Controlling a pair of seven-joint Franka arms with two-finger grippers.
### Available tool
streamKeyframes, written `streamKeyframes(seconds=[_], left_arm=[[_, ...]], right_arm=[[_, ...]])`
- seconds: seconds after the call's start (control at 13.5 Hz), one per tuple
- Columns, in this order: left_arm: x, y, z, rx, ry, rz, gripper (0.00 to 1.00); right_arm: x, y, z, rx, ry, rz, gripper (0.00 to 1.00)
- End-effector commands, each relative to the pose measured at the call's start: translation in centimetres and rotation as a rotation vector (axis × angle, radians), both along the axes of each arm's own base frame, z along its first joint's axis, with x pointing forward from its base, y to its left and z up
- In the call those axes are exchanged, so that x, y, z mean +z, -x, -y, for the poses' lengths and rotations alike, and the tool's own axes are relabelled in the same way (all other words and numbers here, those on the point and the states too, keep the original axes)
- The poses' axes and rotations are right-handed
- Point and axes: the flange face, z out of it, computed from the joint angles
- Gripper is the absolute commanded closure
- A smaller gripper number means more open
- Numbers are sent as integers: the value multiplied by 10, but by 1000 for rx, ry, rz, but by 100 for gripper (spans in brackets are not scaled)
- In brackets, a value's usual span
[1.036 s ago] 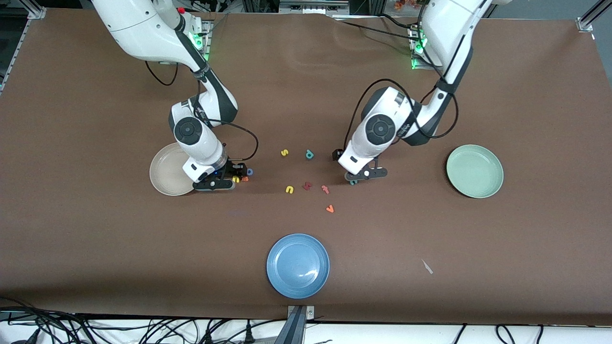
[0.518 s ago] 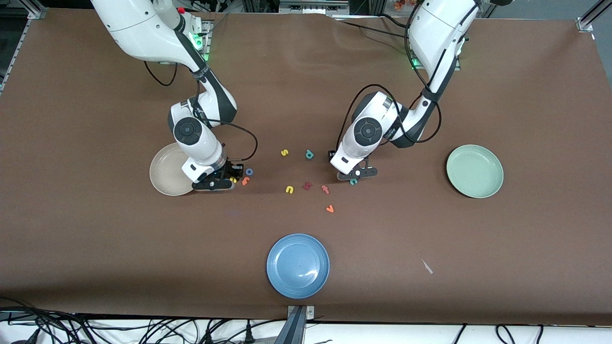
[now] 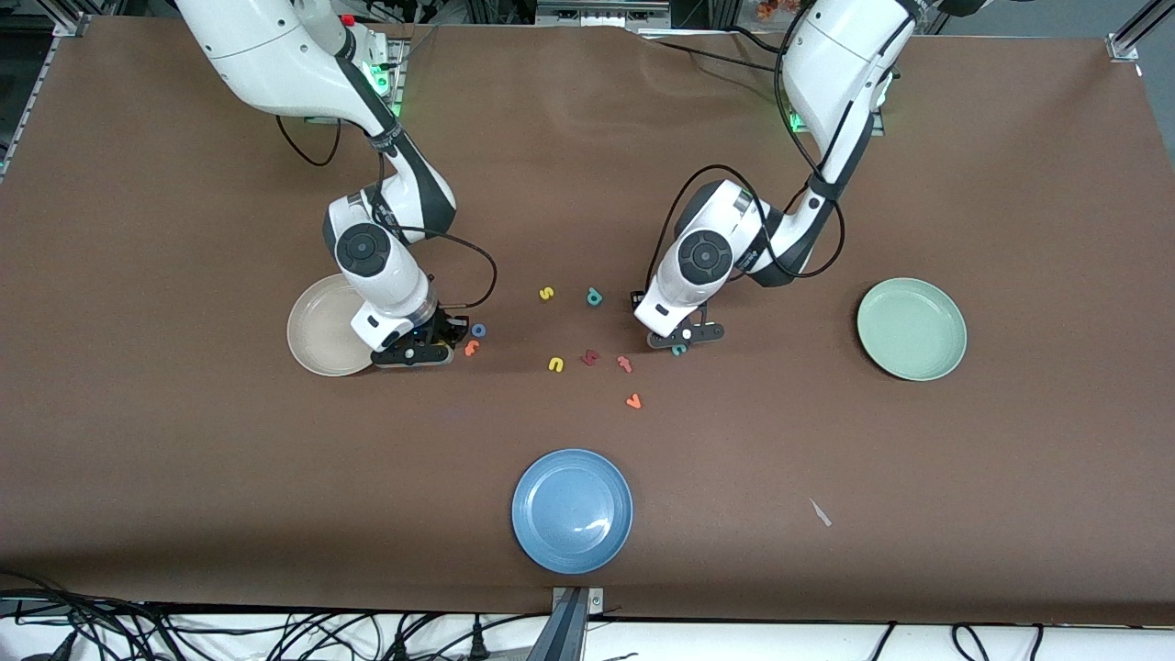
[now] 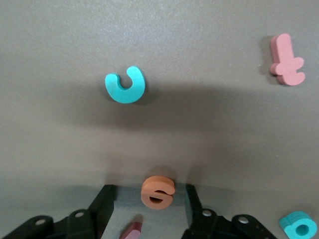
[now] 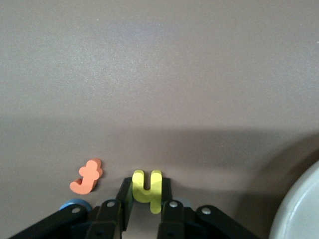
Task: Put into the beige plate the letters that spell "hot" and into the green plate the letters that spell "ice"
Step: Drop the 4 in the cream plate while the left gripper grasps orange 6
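While both plates sit bare, the beige plate [image 3: 317,335] at the right arm's end of the table and the green plate [image 3: 912,329] at the left arm's end, none of the six letters has been delivered. Down at the table just beside the beige plate, the right gripper [image 5: 146,199] pinches the yellow h [image 5: 147,189], with the orange t [image 5: 87,176] and blue o [image 3: 478,330] lying close by. The left gripper [image 4: 149,206], low over the table's middle, straddles the orange e [image 4: 157,191] with its fingers not yet touching it; the teal c [image 4: 126,85] lies near and the dark red i [image 4: 132,231] by one finger.

brown table [image 3: 184,441] – plates [image 3: 572,510], foam letters [image 3: 555,364]
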Motion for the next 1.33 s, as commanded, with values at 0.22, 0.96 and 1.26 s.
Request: streamKeyframes(seconds=[0.22, 0.96, 1.26], left_arm=[[-2, -3, 5, 38, 6, -3, 60], [116, -45, -49, 12, 14, 33, 94], [191, -80, -168, 37, 18, 21, 94]], right_arm=[[65, -17, 47, 90, 83, -44, 91], [92, 22, 175, 187, 109, -173, 37], [93, 18, 174, 164, 99, -166, 25]])
